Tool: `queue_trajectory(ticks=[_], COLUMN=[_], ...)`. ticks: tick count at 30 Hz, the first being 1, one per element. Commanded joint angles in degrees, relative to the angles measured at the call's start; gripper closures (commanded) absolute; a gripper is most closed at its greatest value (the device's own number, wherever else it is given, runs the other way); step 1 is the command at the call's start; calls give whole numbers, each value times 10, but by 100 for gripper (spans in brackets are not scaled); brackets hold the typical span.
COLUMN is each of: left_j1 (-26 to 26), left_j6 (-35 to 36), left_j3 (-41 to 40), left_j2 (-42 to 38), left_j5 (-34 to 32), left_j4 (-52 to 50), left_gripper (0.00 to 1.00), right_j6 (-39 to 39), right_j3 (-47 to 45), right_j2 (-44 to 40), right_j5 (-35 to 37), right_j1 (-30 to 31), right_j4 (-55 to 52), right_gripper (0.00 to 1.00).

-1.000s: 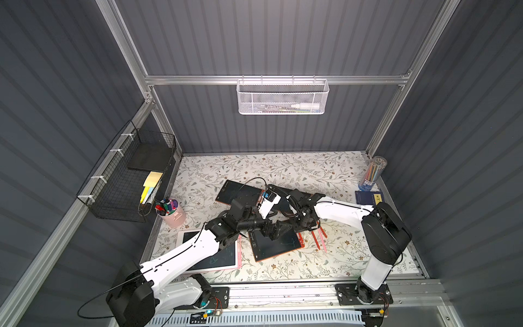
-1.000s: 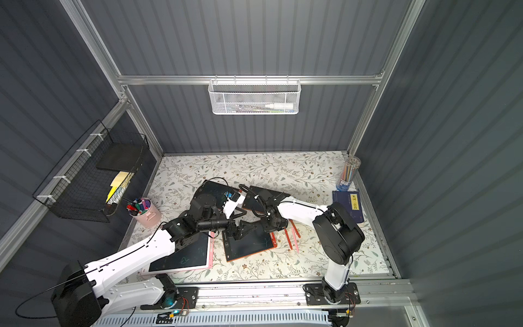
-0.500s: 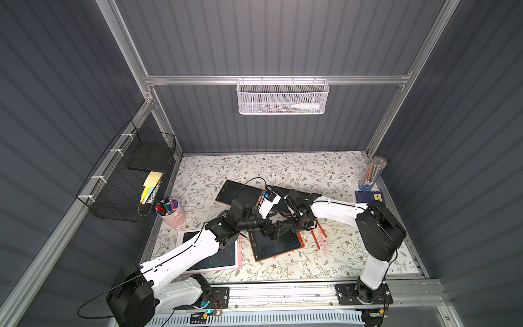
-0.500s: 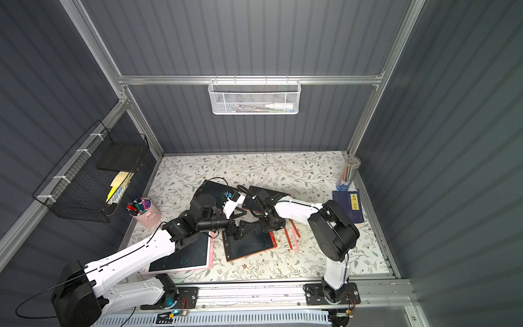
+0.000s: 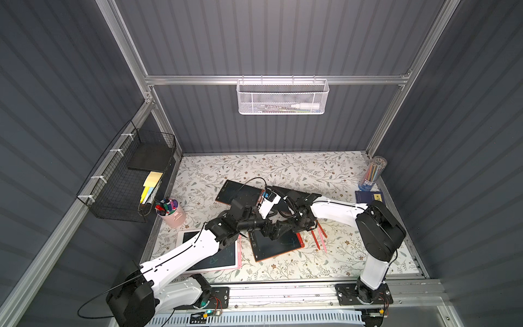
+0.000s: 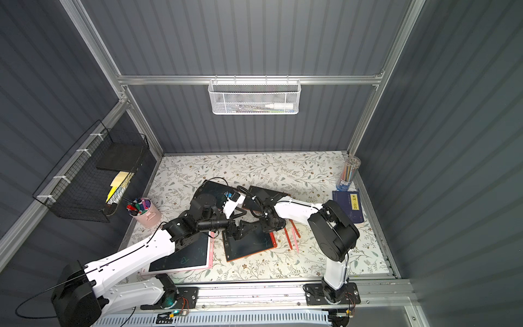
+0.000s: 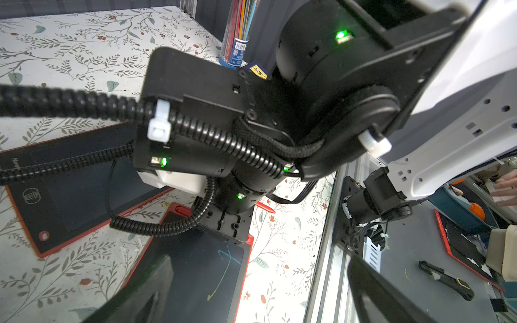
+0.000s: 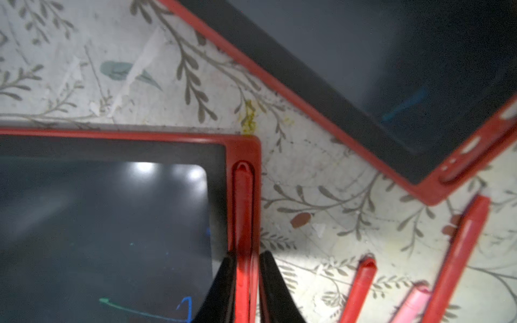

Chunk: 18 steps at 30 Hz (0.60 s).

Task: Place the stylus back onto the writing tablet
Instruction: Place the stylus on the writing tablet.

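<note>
Since one second ago the right arm [image 5: 339,211] has swung its elbow slightly toward the middle. The left gripper [image 5: 272,230] hovers over the far left corner of the red-framed writing tablet [image 5: 278,246], fingers wide apart. The stylus [image 8: 244,212] lies in the slot on the tablet's edge. The right gripper [image 8: 247,256] has its fingers close on both sides of it; whether they press it, I cannot tell. Further right, loose pens [image 5: 318,239] lie on the mat [image 5: 283,172].

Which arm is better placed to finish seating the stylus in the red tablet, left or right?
Right. The right gripper holds the red stylus in the edge slot of the red writing tablet; the left gripper hangs wide open over its screen, holding nothing.
</note>
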Motion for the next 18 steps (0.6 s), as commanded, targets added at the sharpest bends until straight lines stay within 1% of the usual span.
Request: queue_trajectory(ticks=[1, 6, 18], left_j1=[-3, -3, -3], left_j6=[12, 12, 12], left_j3=[-5, -5, -6], left_j2=[-5, -8, -10], left_j5=[8, 8, 7], left_j4=[0, 0, 1], left_gripper=[1, 1, 1], right_j6=[-1, 5, 16], right_j3=[2, 3, -12], right_j2=[-13, -32, -39], right_j5=[-1, 4, 8], right_j1=[3, 2, 2], right_j4=[-8, -6, -5], right_gripper=[79, 81, 96])
